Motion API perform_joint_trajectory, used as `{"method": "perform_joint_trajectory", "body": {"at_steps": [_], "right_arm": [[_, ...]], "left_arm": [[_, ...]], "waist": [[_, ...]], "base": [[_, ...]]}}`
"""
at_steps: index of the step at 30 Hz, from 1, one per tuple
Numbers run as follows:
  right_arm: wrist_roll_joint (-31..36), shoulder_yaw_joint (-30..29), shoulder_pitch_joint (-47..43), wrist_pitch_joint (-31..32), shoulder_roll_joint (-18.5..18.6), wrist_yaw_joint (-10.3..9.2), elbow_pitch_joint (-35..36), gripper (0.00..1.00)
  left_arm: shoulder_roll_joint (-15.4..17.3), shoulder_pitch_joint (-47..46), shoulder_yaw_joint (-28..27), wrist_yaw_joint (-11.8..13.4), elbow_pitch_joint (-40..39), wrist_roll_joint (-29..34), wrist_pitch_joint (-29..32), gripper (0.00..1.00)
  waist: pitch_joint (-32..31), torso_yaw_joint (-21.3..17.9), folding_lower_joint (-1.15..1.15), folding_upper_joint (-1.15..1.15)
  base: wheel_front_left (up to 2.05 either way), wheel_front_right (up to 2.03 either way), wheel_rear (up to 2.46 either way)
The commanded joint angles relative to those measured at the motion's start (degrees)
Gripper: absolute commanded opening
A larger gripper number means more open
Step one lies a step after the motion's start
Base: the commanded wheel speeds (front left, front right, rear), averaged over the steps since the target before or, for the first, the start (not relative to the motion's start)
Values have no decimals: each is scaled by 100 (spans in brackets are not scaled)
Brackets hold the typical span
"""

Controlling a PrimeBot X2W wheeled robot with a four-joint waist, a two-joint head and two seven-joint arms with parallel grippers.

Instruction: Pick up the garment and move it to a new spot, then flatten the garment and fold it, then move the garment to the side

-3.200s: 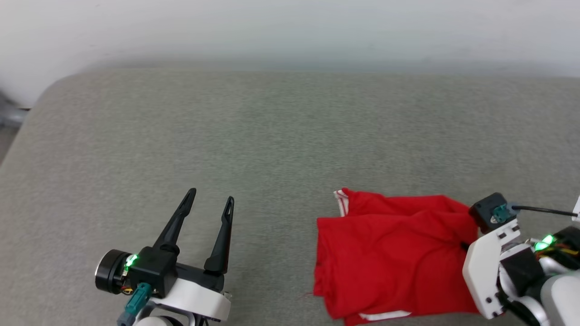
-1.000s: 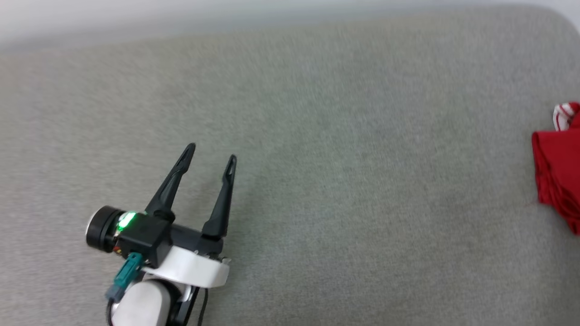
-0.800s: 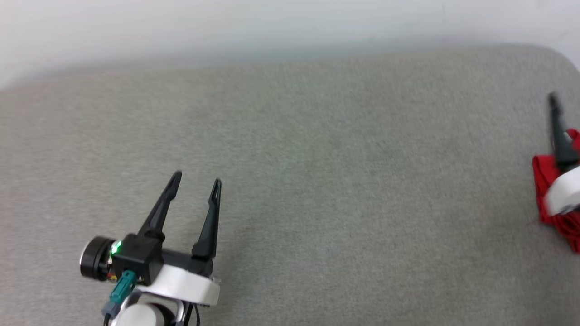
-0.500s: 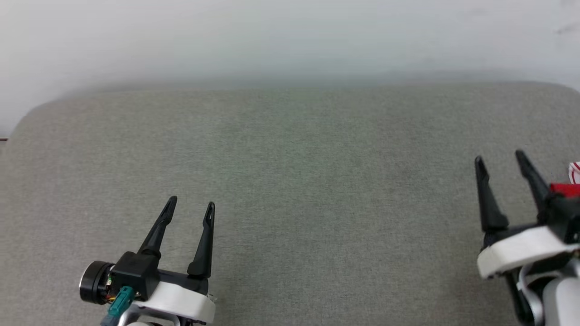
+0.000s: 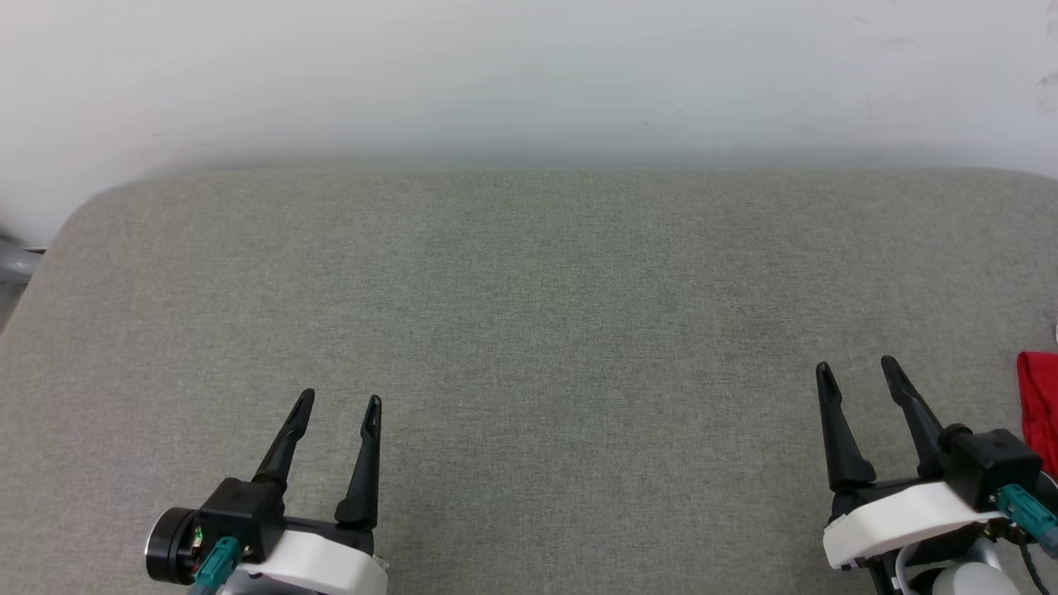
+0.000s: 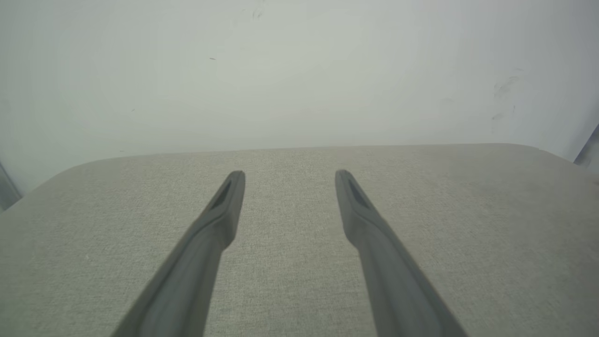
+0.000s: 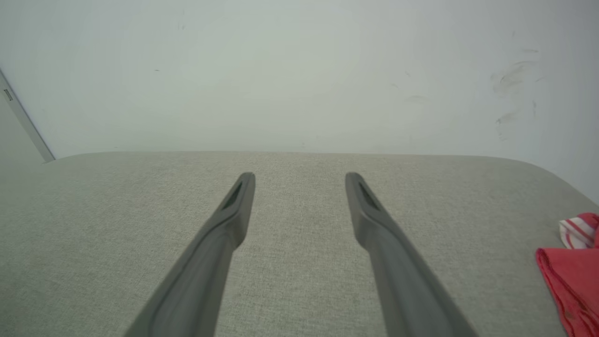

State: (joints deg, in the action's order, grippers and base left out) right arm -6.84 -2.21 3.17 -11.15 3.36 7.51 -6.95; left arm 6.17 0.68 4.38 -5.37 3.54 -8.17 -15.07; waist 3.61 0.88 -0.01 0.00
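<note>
The red jersey T-shirt point(image 5: 1039, 409) with red-and-white striped trim lies on the grey fabric bench point(image 5: 529, 314) at the head view's right edge. It is mostly cut off, so its long axis is unclear. The right gripper point(image 5: 855, 364), earlier on the shirt, is now beside it, fingers wide and empty. The left gripper point(image 5: 340, 397) is also wide.

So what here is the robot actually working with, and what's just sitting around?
Part of the job:
- red garment, lying at the far right edge
- left gripper and right gripper, both open, holding nothing

Just there:
- grey fabric surface the garment lies on
- white wall behind it
</note>
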Motion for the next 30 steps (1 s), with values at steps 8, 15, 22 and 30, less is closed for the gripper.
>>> {"method": "perform_joint_trajectory", "body": {"at_steps": [8, 15, 22, 30], "right_arm": [[15, 8, 107, -100, -50, -5, -78, 100], [29, -11, 114, -130, -58, -5, -96, 100], [1, -2, 117, -143, -61, -5, -109, 100], [-33, -4, -3, -112, -32, 1, -216, 0]], "left_arm": [[-100, -66, -172, -73, -57, 91, -12, 100], [-182, -67, -294, -114, -91, 110, -12, 100], [-223, -83, -379, -157, -74, 140, -12, 100], [-262, 6, -376, -167, 6, 131, 2, 0]], "waist": [[42, -32, 1, 0], [56, -45, 1, 0], [89, -35, 1, 0], [148, -22, 2, 0]], "base": [[0, 0, 0], [0, 0, 0], [0, 0, 0], [0, 0, 0]]}}
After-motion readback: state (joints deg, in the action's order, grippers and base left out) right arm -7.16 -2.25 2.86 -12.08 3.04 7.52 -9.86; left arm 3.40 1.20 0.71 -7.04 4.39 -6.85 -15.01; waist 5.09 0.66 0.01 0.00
